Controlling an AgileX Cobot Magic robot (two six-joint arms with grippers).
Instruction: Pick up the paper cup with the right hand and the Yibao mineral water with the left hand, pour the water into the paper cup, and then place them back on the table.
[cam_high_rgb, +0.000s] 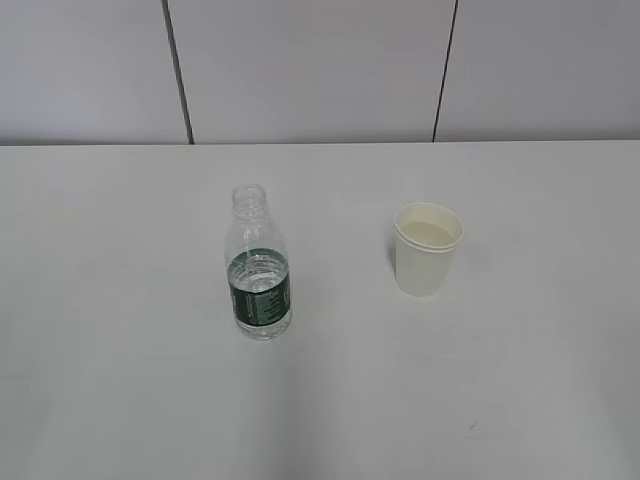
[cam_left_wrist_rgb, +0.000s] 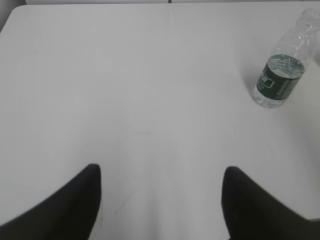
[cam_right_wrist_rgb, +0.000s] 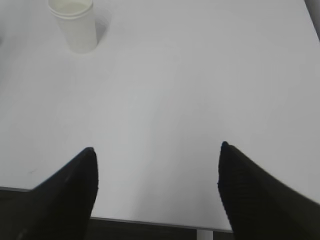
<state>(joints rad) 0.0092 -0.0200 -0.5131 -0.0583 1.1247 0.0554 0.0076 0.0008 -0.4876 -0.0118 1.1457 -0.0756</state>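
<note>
The Yibao mineral water (cam_high_rgb: 259, 265), a clear uncapped bottle with a dark green label and water (cam_high_rgb: 260, 268) in its lower part, stands upright on the white table (cam_high_rgb: 120, 300), left of centre. The cream paper cup (cam_high_rgb: 428, 248) stands upright to its right. Neither arm shows in the exterior view. In the left wrist view the left gripper (cam_left_wrist_rgb: 161, 172) is open and empty over bare table, with the bottle (cam_left_wrist_rgb: 281, 72) far off at upper right. In the right wrist view the right gripper (cam_right_wrist_rgb: 156, 150) is open and empty, with the cup (cam_right_wrist_rgb: 75, 24) far off at upper left.
A grey panelled wall (cam_high_rgb: 320, 70) runs behind the table's far edge. The table's near edge (cam_right_wrist_rgb: 150, 221) lies just under the right gripper, with dark floor below it.
</note>
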